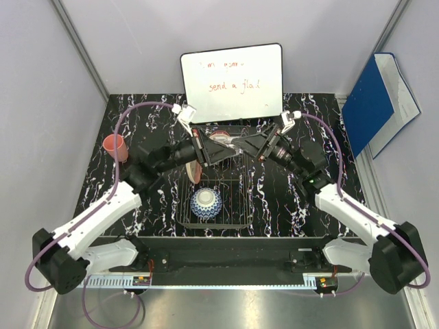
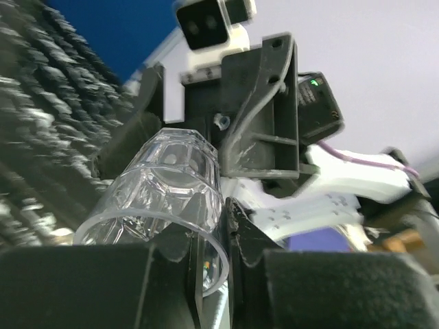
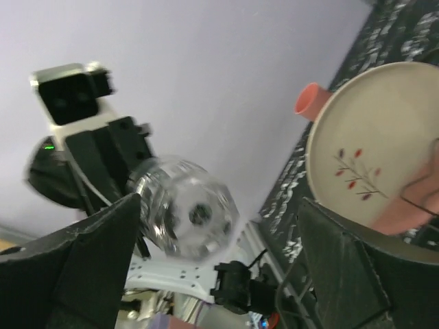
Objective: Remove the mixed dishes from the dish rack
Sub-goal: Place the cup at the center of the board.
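My left gripper (image 1: 228,146) is shut on the rim of the small clear glass (image 2: 164,185) and holds it on its side above the back of the black wire dish rack (image 1: 233,195). My right gripper (image 1: 252,147) is open and faces it, with the glass (image 3: 188,205) just ahead between its spread fingers (image 3: 75,267). A blue-and-white bowl (image 1: 205,204) sits in the front of the rack. A pale pinkish plate (image 1: 195,171) stands on edge in the rack. The cream bowl with reddish markings (image 3: 370,147) leans next to it. The salmon-pink cup (image 1: 115,147) stands on the table at the left.
A white whiteboard (image 1: 232,81) with red writing leans at the back. A blue folder (image 1: 378,99) leans against the right wall. The black marbled tabletop (image 1: 288,199) lies on both sides of the rack.
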